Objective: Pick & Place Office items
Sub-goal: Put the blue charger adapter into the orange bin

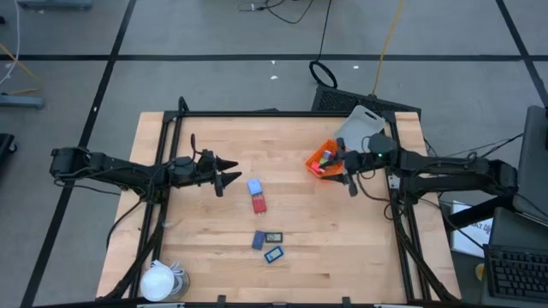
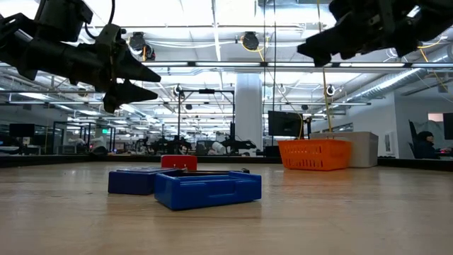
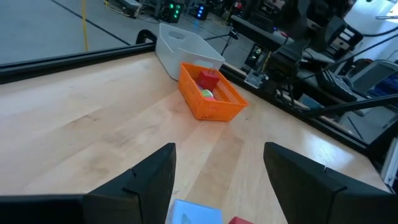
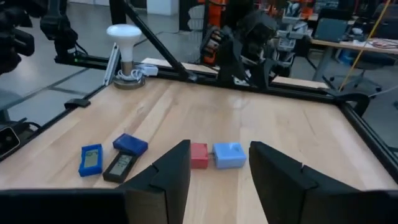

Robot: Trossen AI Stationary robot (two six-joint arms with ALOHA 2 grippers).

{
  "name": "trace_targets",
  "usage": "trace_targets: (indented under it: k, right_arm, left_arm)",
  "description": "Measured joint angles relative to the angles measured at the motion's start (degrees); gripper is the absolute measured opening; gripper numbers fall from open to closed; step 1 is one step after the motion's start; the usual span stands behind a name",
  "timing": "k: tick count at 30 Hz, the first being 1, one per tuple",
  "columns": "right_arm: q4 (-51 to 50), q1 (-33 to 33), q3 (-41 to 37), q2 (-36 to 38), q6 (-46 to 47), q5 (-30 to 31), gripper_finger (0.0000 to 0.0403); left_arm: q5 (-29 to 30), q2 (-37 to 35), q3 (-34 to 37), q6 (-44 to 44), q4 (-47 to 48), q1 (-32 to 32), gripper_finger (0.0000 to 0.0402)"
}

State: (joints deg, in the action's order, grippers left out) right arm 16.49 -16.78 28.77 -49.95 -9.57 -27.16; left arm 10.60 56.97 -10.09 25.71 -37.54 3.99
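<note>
Five small pieces lie on the table: a pale blue cube [image 1: 254,186] with a red block [image 1: 259,204] beside it, and nearer the front a blue block [image 1: 259,240], a dark flat rectangle [image 1: 273,237] and a blue flat rectangle [image 1: 274,254]. More red and bright pieces [image 3: 208,82] sit in the orange tray [image 1: 312,162]. My left gripper [image 1: 235,171] hangs open above the table, just left of the pale blue cube [image 3: 196,213]. My right gripper [image 1: 346,171] is partly shut, raised beside the tray's near side, and faces the red block [image 4: 199,155] and the cube [image 4: 229,155].
A grey bin stands against the orange tray's far side. A white round lump with a cord [image 1: 158,281] sits at the near left corner. A black frame [image 1: 163,162] borders the table. Bare wood [image 1: 342,248] stretches right of the pieces.
</note>
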Motion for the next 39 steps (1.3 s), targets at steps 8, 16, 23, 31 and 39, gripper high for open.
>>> trace_targets:
  k: [8,16,23,31,39]
  right_arm:
    - [3.02,-0.76,-7.07,7.88,5.62,-0.15,0.0148]
    - [10.20,-0.84,-14.78,14.60,5.89,-0.09,0.0144]
    - [9.75,-2.63,-16.88,21.46,6.91,0.02,0.0144]
    - [4.57,-5.28,-16.93,26.88,8.72,0.04,0.0144]
    - [4.05,-6.55,-16.93,26.92,8.53,0.07,0.0144]
  left_arm:
    - [0.08,0.02,0.00,0.01,-0.06,0.00,0.0251]
    - [0.08,0.02,0.00,-0.11,-0.04,0.02,0.0251]
    - [0.10,0.02,0.00,-0.06,-0.02,0.02,0.0251]
    - [0.14,2.33,-0.04,0.32,0.35,-2.70,0.0251]
    - [0.08,15.52,-9.67,-7.03,3.04,-9.48,0.0251]
